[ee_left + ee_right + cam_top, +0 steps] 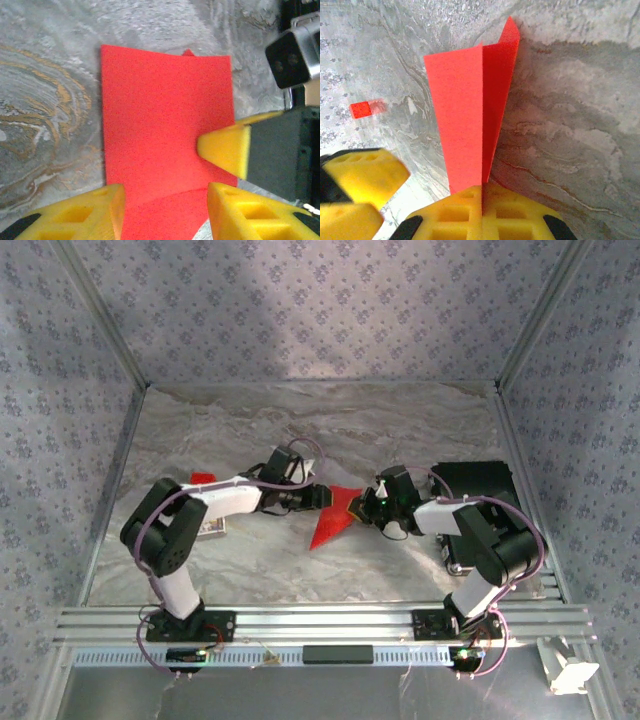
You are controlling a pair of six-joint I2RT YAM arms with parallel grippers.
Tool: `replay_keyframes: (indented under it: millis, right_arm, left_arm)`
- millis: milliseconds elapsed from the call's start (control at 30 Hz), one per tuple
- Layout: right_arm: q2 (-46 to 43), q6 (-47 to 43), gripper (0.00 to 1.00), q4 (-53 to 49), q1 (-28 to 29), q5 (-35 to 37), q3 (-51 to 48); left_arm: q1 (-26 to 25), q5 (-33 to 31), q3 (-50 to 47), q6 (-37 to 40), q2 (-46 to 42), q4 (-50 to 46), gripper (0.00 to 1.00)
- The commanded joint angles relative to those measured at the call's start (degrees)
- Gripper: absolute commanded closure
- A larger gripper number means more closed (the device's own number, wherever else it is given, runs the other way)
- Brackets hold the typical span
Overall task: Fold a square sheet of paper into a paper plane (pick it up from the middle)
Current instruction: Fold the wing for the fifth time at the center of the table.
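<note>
The square sheet of paper [328, 527] is bright red and folded into a narrow pointed dart with a centre crease, lying mid-table. My right gripper [482, 200] is shut on the narrow end of the paper [465, 110], its jaws pressed together on the crease. In the top view the right gripper [368, 508] reaches in from the right. My left gripper [165, 210] hovers over the paper [160, 125] with its jaws open and wide apart, nothing pinched between them. One right fingertip [227, 150] shows at that frame's right side. The left gripper [325, 497] sits just left of the right one.
A small red rectangular piece [360, 109] lies apart on the marbled table [400, 430], also behind the left arm [203, 478]. A small printed card [212, 528] lies by the left arm's elbow. A black box [480, 485] stands at the right.
</note>
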Motion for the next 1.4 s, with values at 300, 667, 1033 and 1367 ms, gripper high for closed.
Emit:
replay_keyframes:
  millis: [300,667,1033,1367]
  right_arm:
    - [-2.34,3.64,0.98,-0.88,-0.02,-1.41,2.13]
    - [-2.15,3.99,0.98,-1.04,-0.35,-2.05,2.21]
    - [-2.13,4.34,0.98,-0.61,-0.68,-2.05,2.01]
    - [-2.31,4.34,0.98,-0.43,-0.87,-2.29,1.68]
  left_arm:
    - [-16.87,-26.04,-2.36,17.25,-6.48,-8.98,0.43]
    - [-23.44,-39.09,-0.03,22.38,-1.91,-12.16,0.43]
    - [-23.88,-38.77,0.10,22.99,-0.26,-11.75,0.61]
    - [-24.23,-40.55,0.62,23.09,0.44,-12.20,0.71]
